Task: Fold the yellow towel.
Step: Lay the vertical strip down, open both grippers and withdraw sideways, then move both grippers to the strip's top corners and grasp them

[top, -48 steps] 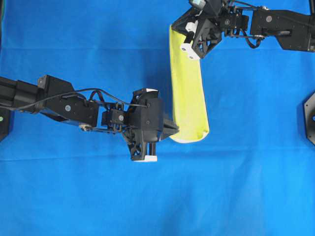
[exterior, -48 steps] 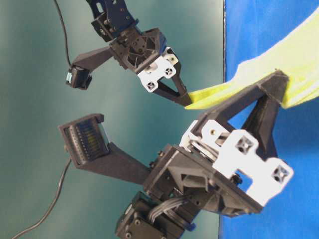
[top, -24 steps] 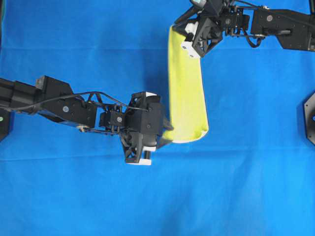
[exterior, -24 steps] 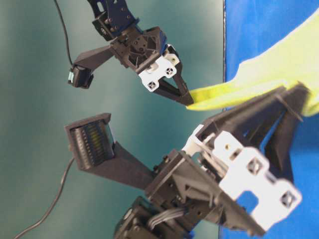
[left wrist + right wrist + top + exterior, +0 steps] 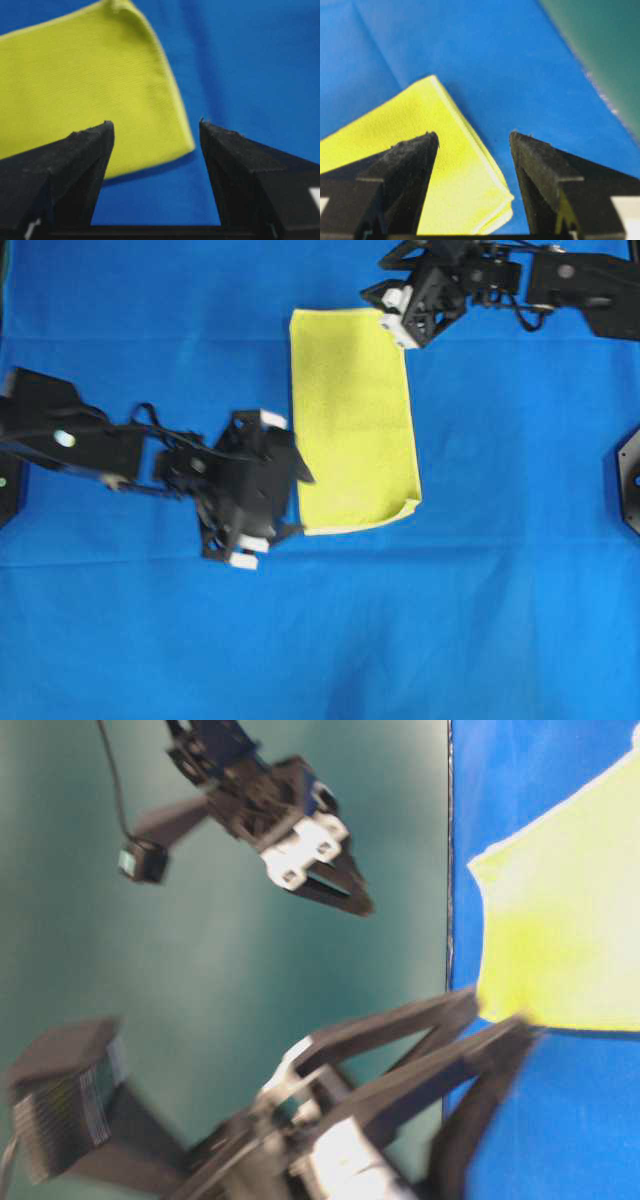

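The yellow towel (image 5: 352, 420) lies flat on the blue cloth as a doubled rectangle, its long side running front to back. My left gripper (image 5: 298, 502) stands open just left of the towel's near left corner, holding nothing; in the left wrist view that corner (image 5: 170, 145) lies beyond the parted fingertips (image 5: 102, 131). My right gripper (image 5: 392, 318) is open above the far right corner. In the right wrist view the doubled, hemmed corner (image 5: 500, 205) lies below and between the spread fingers, untouched. In the table-level view the towel (image 5: 560, 940) is flat, and both grippers are blurred.
The large blue cloth (image 5: 480, 620) covers the table all round the towel, with faint creases (image 5: 375, 55). A green surface (image 5: 200, 970) lies beyond the cloth's far edge. A black arm base (image 5: 630, 480) sits at the right edge.
Both grippers have opened and let go of the towel. It has dropped flat into a wider folded rectangle. The left gripper has drawn back to the left, the right one up and away.
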### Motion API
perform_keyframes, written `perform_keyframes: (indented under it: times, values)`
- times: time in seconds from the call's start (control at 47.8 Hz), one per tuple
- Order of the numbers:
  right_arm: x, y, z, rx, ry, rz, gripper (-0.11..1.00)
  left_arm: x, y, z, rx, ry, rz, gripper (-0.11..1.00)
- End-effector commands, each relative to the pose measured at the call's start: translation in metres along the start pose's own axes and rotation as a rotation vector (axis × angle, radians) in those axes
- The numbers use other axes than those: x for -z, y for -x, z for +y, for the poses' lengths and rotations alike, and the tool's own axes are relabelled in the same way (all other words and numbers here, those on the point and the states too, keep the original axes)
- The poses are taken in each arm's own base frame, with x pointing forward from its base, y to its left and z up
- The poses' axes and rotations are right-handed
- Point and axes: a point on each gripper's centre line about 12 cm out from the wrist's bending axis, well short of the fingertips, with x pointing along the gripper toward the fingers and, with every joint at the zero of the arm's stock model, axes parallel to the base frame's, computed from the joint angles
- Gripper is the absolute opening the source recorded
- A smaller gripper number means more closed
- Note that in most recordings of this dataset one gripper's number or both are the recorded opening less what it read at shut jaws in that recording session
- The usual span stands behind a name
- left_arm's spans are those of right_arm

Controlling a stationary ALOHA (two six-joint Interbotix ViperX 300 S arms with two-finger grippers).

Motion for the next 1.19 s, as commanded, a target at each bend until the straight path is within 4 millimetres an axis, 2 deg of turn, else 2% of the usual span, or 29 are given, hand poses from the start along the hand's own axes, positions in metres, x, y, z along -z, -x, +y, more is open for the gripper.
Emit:
perform_keyframes:
  times: [0.0,0.167,0.356,0.502,0.607,0.753,1.088,1.172]
  values:
    - [-0.017,0.025,0.003,-0.011,-0.001,-0.073,0.62,-0.01,0.03,0.014,-0.039,0.019,-0.078,0.65]
    - [-0.014,0.061,0.013,-0.057,0.011,-0.146,0.62,-0.004,0.066,0.033,-0.114,0.046,-0.203,0.65]
    - [0.002,0.1,0.021,-0.124,0.008,-0.239,0.62,0.007,0.107,0.051,-0.21,0.076,-0.375,0.65]
    - [0.016,0.125,0.028,-0.167,0.006,-0.286,0.62,0.019,0.128,0.057,-0.25,0.113,-0.424,0.65]
    - [0.032,0.135,0.031,-0.195,-0.008,-0.292,0.62,0.028,0.132,0.058,-0.261,0.129,-0.421,0.65]
    - [0.041,0.138,0.029,-0.194,-0.034,-0.281,0.62,0.029,0.13,0.059,-0.258,0.155,-0.416,0.65]
    - [0.036,0.137,0.029,-0.192,-0.037,-0.288,0.62,0.026,0.124,0.063,-0.264,0.162,-0.411,0.65]
    - [0.032,0.129,0.025,-0.165,-0.046,-0.264,0.62,0.025,0.12,0.07,-0.282,0.171,-0.408,0.65]
